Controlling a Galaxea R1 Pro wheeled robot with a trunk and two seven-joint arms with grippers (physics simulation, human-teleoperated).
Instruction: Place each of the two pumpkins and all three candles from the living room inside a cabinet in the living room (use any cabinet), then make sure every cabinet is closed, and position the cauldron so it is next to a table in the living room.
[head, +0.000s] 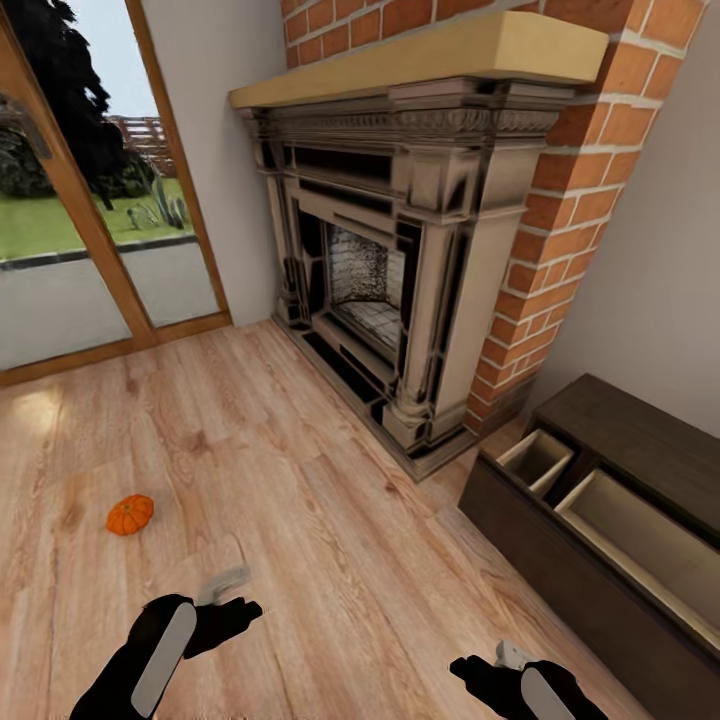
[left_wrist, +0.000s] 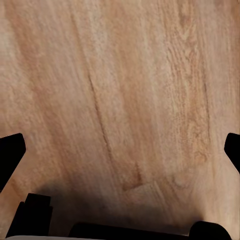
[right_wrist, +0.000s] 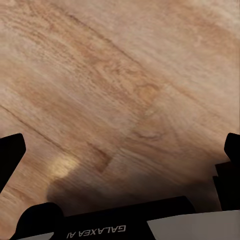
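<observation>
Hovering over wood floor (left_wrist: 125, 90), left hand (left_wrist: 122, 150) and right hand (right_wrist: 122, 150) spread wide, seemingly empty

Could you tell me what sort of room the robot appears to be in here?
Most likely a living room: a brick fireplace with a wooden mantel, a glass door onto a garden, a wood floor, and a low dark cabinet with open drawers.

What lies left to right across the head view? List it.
Glass door → pumpkin → left gripper → fireplace → right gripper → brick chimney column → cabinet with its drawers open.
</observation>
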